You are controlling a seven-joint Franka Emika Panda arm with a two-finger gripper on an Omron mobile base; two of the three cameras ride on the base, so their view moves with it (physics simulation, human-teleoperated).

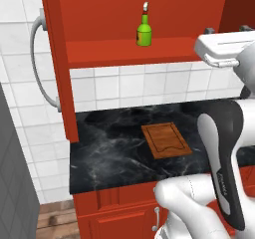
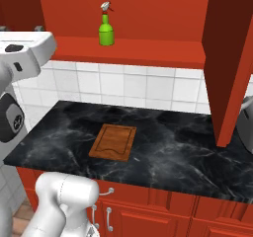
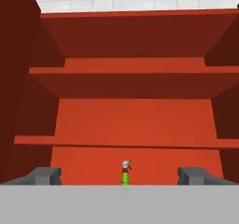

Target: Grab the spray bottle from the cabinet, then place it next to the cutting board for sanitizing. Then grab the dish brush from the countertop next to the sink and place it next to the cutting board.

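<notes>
One spray bottle (image 1: 144,30) stands upright on the lower red shelf (image 2: 148,51) of the open cabinet (image 1: 149,4), well above the counter (image 2: 163,147) and set back from the shelf's front edge. In the hand view it sits small and centred between the two fingertips (image 3: 44,175), still well ahead of them, so the hand (image 3: 122,176) is spread wide and holds nothing. The bottle looks like a light, rigid plastic thing with a smooth rounded body, probably a little slippery, and tall and narrow enough to tip if nudged at the top. The safest hold, as I judge it, is across the green body at or just above the yellow label band, where the sides are widest and most parallel; the thin neck and the white-and-red trigger head offer little surface and could twist out of a pinch. Counting what shows: one bottle, one cutting board (image 1: 166,140) lying flat on the black counter below, with bare counter on either side of it for setting the bottle down, one long curved door handle (image 1: 40,63) on the swung-open cabinet door, and two shelves seen in the hand view.
</notes>
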